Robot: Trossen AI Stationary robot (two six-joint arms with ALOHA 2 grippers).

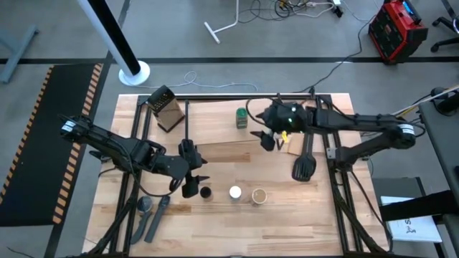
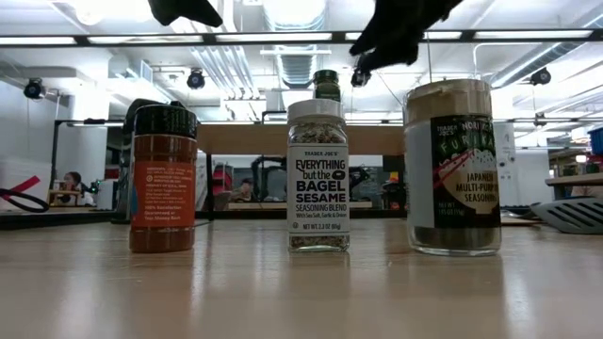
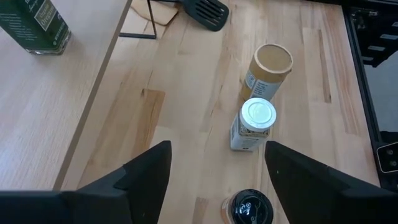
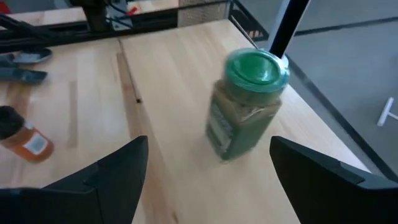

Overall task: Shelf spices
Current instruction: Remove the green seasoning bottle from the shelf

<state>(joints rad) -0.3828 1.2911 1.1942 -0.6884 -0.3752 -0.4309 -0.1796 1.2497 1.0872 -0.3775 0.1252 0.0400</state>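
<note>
Low in the high view, three jars wait on the table: black-topped [image 1: 206, 192], white-topped [image 1: 235, 191], tan-topped [image 1: 259, 195]. The left gripper [image 1: 192, 183] hovers beside them, jaws open. Upper centre, the green jar [image 1: 242, 117] stands on the shelf [image 1: 215, 127]; the right gripper [image 1: 271, 138] is open, empty. Judged one quarter done.

Illumination is bright and even, supplied by ceiling strip lights [image 2: 283, 38] visible in the low view. Shadows on the table [image 1: 237, 218] are soft and short. The green jar [image 4: 245, 102] shows motion blur in the right wrist view. The low view's foreground tabletop is out of focus.
</note>
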